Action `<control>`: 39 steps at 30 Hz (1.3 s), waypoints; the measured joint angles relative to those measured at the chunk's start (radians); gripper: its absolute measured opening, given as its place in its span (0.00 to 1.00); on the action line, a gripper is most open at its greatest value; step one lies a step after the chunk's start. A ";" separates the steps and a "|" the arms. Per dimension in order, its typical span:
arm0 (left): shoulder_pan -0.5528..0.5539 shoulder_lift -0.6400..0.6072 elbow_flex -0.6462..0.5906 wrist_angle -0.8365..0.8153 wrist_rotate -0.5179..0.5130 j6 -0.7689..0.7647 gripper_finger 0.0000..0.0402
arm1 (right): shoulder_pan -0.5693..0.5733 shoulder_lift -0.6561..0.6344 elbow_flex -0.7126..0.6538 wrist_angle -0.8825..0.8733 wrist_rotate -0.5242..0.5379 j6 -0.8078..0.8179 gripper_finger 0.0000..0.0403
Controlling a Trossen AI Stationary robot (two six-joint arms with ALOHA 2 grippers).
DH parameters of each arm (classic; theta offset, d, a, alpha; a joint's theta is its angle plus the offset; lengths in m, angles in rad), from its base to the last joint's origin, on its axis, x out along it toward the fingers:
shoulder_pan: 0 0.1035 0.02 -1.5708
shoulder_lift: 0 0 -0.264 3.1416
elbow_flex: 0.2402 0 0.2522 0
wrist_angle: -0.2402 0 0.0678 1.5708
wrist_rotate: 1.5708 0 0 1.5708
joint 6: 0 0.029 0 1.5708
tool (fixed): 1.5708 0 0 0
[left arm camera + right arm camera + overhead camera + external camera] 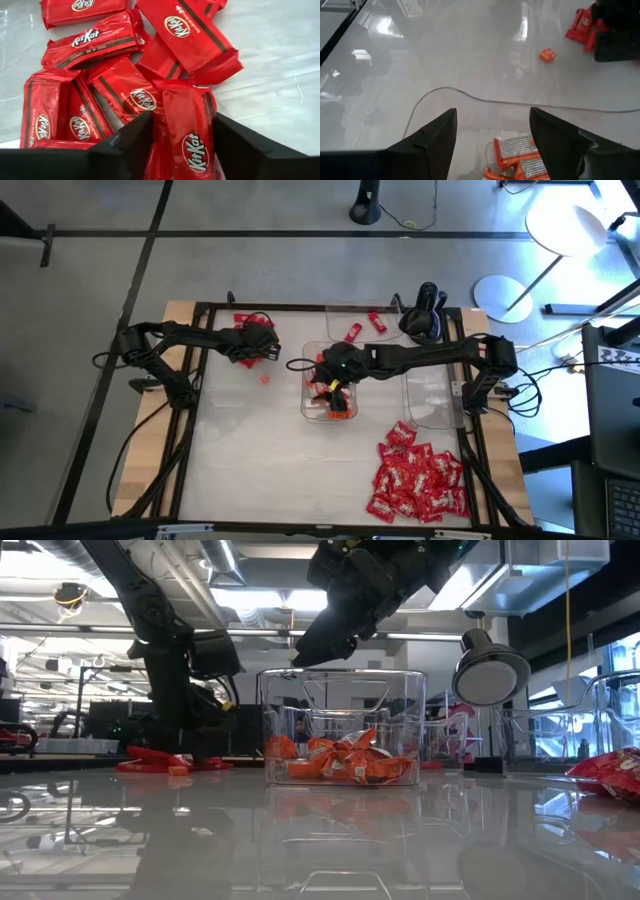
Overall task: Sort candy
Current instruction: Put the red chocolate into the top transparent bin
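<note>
Red candy (187,135) between left gripper (182,150) fingers | right gripper (492,145) spread, above clear tray (340,725) rim

A tray (312,406) sits mid-table (250,470), holding candy (338,406). At ten o'clock from it lies a candy pile (250,340); at five o'clock, a larger pile (415,480). One loose candy (265,378) lies between tray and ten-o'clock pile.

From above I see a grey floor (90,360) crossed by dark seams, and a white floor lamp (563,227) with a round base (503,297) beyond the bench's (260,460) far right corner. At bench height, ceiling ducts (60,560) and strip lights (255,600) run overhead; a lamp head (490,675) faces me.
</note>
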 joint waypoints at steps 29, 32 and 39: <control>-0.030 -0.165 -0.007 0.004 0.096 0.018 0.29 | -0.001 -0.017 0.000 -0.023 0.000 -0.021 0.62; -0.056 -0.213 -0.007 0.004 0.090 0.022 0.29 | -0.002 -0.053 0.000 -0.043 0.013 -0.041 0.62; -0.186 -0.351 -0.005 0.023 0.123 -0.003 0.29 | -0.034 -0.122 0.000 -0.170 0.052 -0.117 0.62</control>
